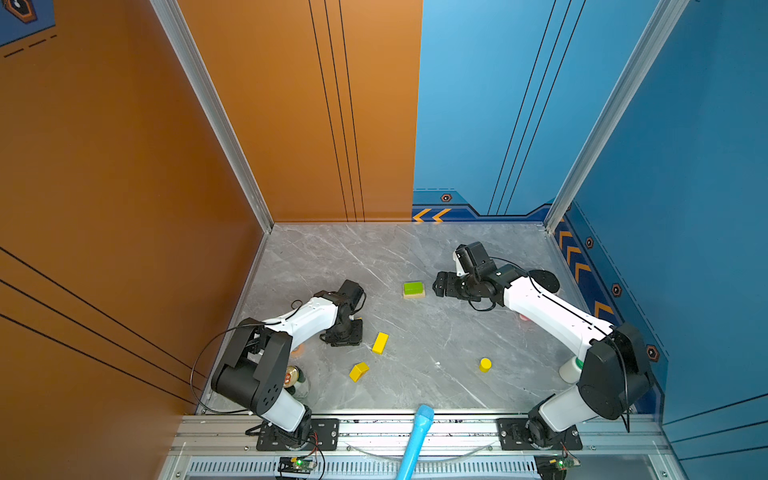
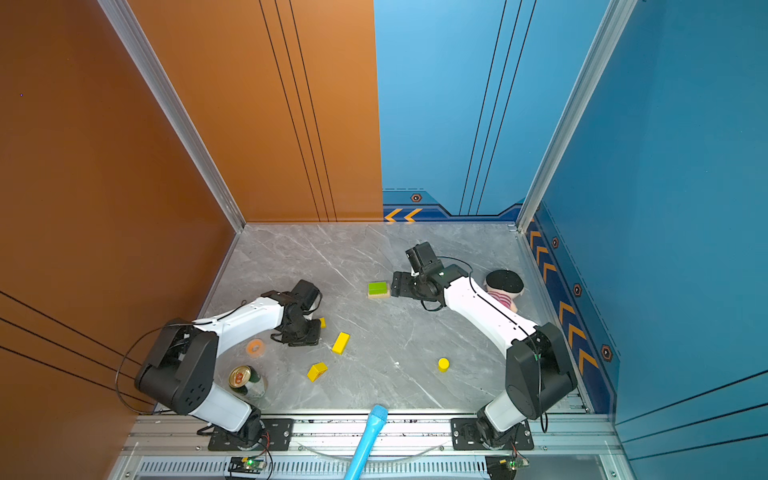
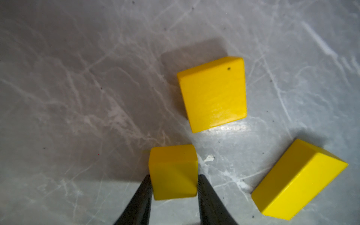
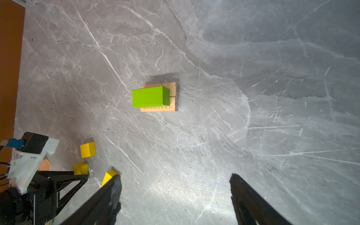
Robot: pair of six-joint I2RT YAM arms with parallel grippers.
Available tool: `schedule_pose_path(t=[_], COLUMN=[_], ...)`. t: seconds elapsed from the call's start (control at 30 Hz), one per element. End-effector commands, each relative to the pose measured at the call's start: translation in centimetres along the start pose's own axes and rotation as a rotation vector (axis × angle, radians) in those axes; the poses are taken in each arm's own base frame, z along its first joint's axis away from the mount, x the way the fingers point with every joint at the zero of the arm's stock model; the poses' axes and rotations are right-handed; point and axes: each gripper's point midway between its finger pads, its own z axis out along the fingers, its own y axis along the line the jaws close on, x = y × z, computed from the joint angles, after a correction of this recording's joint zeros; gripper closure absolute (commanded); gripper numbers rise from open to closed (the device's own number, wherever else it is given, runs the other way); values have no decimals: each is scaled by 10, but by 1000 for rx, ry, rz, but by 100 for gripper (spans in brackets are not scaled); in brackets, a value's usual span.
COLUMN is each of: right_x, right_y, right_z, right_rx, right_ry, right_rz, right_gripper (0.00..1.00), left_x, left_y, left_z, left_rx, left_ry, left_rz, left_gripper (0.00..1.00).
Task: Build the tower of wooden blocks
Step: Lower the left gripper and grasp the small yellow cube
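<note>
Left gripper (image 3: 173, 180) sits at 9 o'clock on the table (image 1: 332, 266). Jaws are about half closed, both tips against opposite sides of a small yellow cube (image 3: 173, 167). It isn't gripped, as the jaws are opening; can't tell if it's off the surface. Right gripper (image 4: 175, 179) is spread wide and empty, raised well above the table on the tower's 3 o'clock side. Step in hand, as I read it: pick the cube and stack it on the green bar (image 1: 413, 287). To do it well, keep the pinch centred on flat faces and lift straight up, since a second yellow cube (image 3: 212, 93) and the yellow bar (image 3: 298, 179) lie close by. Carry toward 1 o'clock and set it down flat and square. Tower so far is only two layers, near table centre toward 12 o'clock: two tan planks (image 4: 171, 106) side by side with printed marks, green bar on top, shifted toward one end so the plank ends show. Press lightly, as it could slide. Loose pieces: roof-shaped piece (image 1: 358, 371) at 7 o'clock, yellow cylinder (image 1: 485, 364) upright at 4 o'clock.
</note>
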Motion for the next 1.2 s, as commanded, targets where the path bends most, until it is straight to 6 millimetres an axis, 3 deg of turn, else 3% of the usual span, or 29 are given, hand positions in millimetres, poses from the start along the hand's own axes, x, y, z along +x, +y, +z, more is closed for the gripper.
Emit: schedule_pose_path(t=[0.0,0.57,0.93,1.17], right_x=[-5,-5,-4,-2], right_y=[3,3,2,1], right_z=[-9,-10,-7,-7], right_rx=[-25,-24,-21,-18], right_ry=[-26,-26,-21,-19], right_rz=[17,18,22,22], right_gripper=[12,12,12,12], left_x=[-6,-11,-9,-8], left_y=[-8,-13,-9,-8], left_z=[-10,-14,-11,-8], left_rx=[30,40,22,14], left_ry=[-25,-38,-33,-23], left_rz=[2,1,-5,-8], left_gripper=[57,50,60,60])
